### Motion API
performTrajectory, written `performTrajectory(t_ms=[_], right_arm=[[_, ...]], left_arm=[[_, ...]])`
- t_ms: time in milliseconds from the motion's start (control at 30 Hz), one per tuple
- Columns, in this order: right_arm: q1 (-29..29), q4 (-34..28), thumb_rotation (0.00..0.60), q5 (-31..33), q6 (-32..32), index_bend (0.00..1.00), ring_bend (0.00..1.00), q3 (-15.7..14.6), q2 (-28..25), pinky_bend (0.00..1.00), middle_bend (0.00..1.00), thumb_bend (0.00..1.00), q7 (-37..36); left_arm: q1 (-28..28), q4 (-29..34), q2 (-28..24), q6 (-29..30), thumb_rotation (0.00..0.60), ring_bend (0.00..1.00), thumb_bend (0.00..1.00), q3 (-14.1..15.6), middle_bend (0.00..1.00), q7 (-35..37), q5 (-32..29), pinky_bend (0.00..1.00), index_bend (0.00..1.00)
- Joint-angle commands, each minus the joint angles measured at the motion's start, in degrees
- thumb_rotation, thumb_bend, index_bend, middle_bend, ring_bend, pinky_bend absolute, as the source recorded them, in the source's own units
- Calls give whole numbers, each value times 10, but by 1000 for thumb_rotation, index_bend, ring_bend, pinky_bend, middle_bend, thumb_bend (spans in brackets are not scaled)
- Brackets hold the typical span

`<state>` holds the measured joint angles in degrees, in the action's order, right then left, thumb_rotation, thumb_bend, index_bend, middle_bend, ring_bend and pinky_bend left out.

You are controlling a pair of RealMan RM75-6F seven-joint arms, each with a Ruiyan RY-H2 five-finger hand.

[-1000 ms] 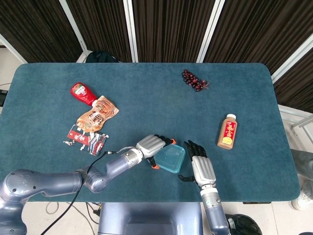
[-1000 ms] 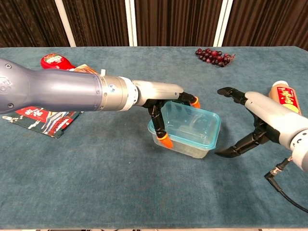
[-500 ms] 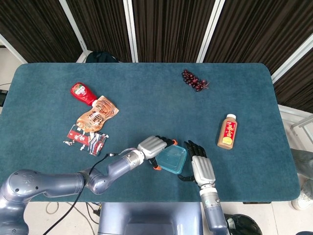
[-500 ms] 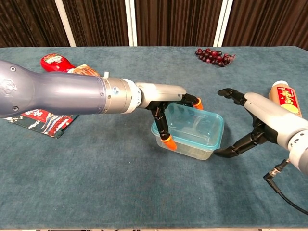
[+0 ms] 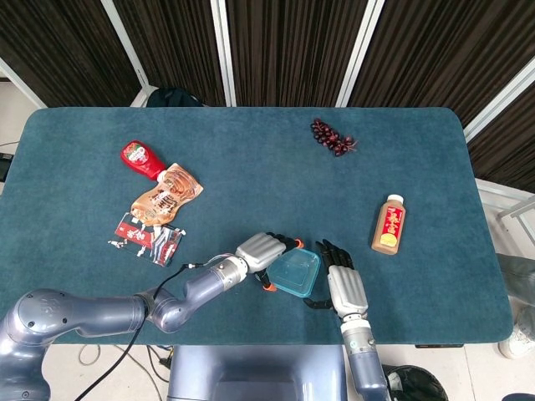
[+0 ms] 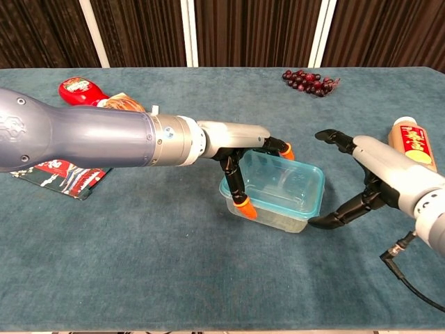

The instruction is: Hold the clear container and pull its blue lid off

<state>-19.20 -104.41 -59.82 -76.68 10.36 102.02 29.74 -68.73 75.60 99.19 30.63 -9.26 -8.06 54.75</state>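
- Two hands flank clear container (image 6: 278, 209), sitting near the front edge of table (image 5: 251, 159), roughly centre.
- Left hand (image 6: 240, 149) draped over container's left end, orange-tipped fingers (image 6: 245, 203) down the near wall and one across the far rim; reads as the bracing grip so the box stays put during the pull.
- Blue lid (image 6: 281, 182) seated on the rim, flat, not lifted at any corner visible.
- Right hand (image 6: 365, 177) spread, holding nothing, fingers apart; lower dark fingertips just beside container's right wall, contact not certain.
- Judged: right hand staged to catch the lid edge from the right; lid removal not yet begun.
- Chest view only: side-on gap between right fingertips and wall, fingers wrapping container side, lid rim thickness.
- Head view only: top-down layout, right hand (image 5: 344, 284) close alongside lid (image 5: 294, 271), left hand (image 5: 261, 249) over its left edge.
- Elsewhere, well apart: grapes (image 5: 333, 138) far side, brown bottle (image 5: 389, 224) lying to the right, red sauce bottle (image 5: 142, 159) and snack packets (image 5: 159, 209) to the left.
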Motion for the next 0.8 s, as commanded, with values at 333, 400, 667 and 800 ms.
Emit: performTrajectory(t_ms=[333,400,667,800], right_arm=[[-1,-1,600,4,-5,0,0,1,2,0,0,192,-5],[-1,0,600,5,-6,0,0,1,3,0,0,192,-6],[0,5,600,5,-10,0,0,3,7,0,0,192,-14],[1,7,600,4,-12,0,0,3,9,0,0,192,-23]], left_arm=[[2,4,-4,5,600,272,152,2,343,-1,-7,400,235],[2,5,-4,5,600,272,153,2,342,-1,-7,400,235],[2,9,-6,6,600,272,153,1,342,1,-12,402,235],[2,12,-6,5,600,272,153,-2,342,4,-17,402,235]])
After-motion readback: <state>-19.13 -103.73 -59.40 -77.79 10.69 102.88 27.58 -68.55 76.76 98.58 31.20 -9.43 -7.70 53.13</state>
